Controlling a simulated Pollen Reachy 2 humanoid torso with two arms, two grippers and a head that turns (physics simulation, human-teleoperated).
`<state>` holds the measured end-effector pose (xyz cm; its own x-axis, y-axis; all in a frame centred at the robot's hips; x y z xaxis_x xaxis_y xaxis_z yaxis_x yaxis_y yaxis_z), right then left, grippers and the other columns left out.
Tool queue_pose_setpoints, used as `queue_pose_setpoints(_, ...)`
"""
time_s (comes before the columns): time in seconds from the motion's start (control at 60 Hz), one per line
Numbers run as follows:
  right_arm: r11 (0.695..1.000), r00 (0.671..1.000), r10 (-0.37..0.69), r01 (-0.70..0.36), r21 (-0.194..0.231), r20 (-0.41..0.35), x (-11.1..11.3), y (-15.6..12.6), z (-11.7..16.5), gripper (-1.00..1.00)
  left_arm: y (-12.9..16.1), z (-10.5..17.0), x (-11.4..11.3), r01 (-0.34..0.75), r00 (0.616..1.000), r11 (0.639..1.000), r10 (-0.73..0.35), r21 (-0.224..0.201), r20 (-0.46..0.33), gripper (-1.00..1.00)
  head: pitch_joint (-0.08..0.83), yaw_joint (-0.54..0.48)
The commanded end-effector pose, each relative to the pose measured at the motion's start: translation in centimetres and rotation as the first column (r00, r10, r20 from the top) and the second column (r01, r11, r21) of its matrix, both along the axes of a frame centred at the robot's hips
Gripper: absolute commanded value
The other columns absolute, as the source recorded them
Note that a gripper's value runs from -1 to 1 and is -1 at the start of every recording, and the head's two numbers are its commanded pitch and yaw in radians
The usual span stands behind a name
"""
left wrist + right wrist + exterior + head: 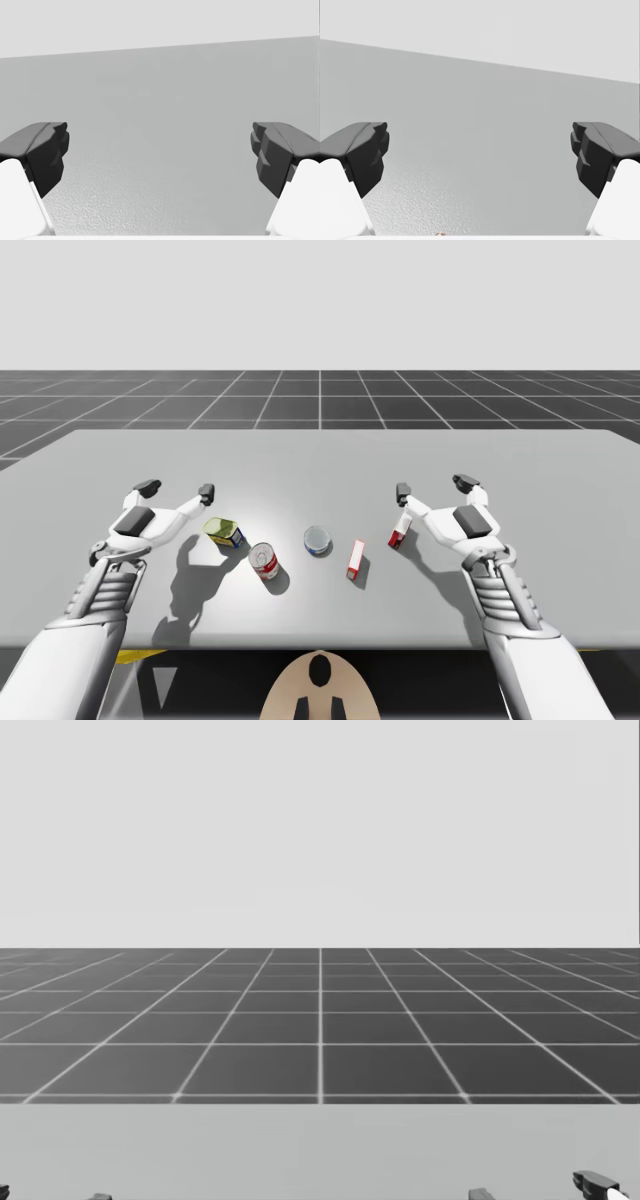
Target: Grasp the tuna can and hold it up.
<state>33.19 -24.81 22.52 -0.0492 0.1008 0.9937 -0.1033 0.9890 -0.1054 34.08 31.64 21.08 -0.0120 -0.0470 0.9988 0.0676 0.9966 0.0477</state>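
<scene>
High view first: the tuna can [317,540] sits on the grey table [320,455] near the middle, flat, with its shiny top up. A red and white can [264,561] is near it on my left side and a red and white box [356,559] is near it on my right. Neither one touches it.

My left gripper [177,489] and my right gripper [434,486] both hang over the table, well apart from the tuna can. Their fingers are spread wide and have nothing between them.

I think the tuna can is hard metal, so it will not squash, and light enough for one hand. Its round side looks smooth and could slip. It is short, so I should come down from above and pinch the round side, one finger on each side, low down near the table.
</scene>
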Motion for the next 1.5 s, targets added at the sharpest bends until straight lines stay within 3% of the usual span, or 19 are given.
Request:
queue_pose_setpoints(0.017, 1.0, 1.0, 0.012, -0.012, 0.004, -0.023, -0.2, 0.1, -0.2, -1.0, 0.0, 0.0, 0.0, 0.005, 1.0, 1.0, -0.005, 0.004, -0.001, -1.0, 0.001, 0.0)
queue_pose_setpoints(0.283, 1.0, 1.0, -0.007, 0.006, -0.022, -0.014, -0.1, 0.3, -0.1, -1.0, -0.1, 0.0, 0.0, 0.006, 1.0, 1.0, -0.006, 0.004, -0.002, -1.0, 0.082, 0.0)
queue_pose_setpoints(0.6, 0.999, 1.0, -0.023, 0.023, -0.029, -0.004, -0.1, 0.3, 0.0, -1.0, -0.1, -0.1, 0.1, 0.012, 1.0, 1.0, -0.012, 0.006, -0.005, -1.0, 0.366, 0.0)
queue_pose_setpoints(0.983, 0.999, 1.0, -0.024, 0.024, -0.031, -0.001, 0.0, 0.2, 0.0, -1.0, -0.2, -0.3, 0.1, 0.017, 1.0, 1.0, -0.017, 0.011, -0.012, -1.0, 0.611, 0.02)
queue_pose_setpoints(1.317, 0.999, 1.0, -0.025, 0.025, -0.026, -0.001, -0.1, 0.1, 0.1, -1.0, -0.3, -0.2, 0.1, 0.023, 1.0, 1.0, -0.023, 0.007, -0.009, -1.0, 0.697, 0.02)
queue_pose_setpoints(1.5, 0.999, 1.0, -0.028, 0.028, -0.025, -0.002, 0.0, 0.1, 0.1, -1.0, -1.2, 0.6, -0.6, 0.063, 0.997, 0.998, -0.064, -0.03, -0.032, -1.0, 0.705, 0.02)
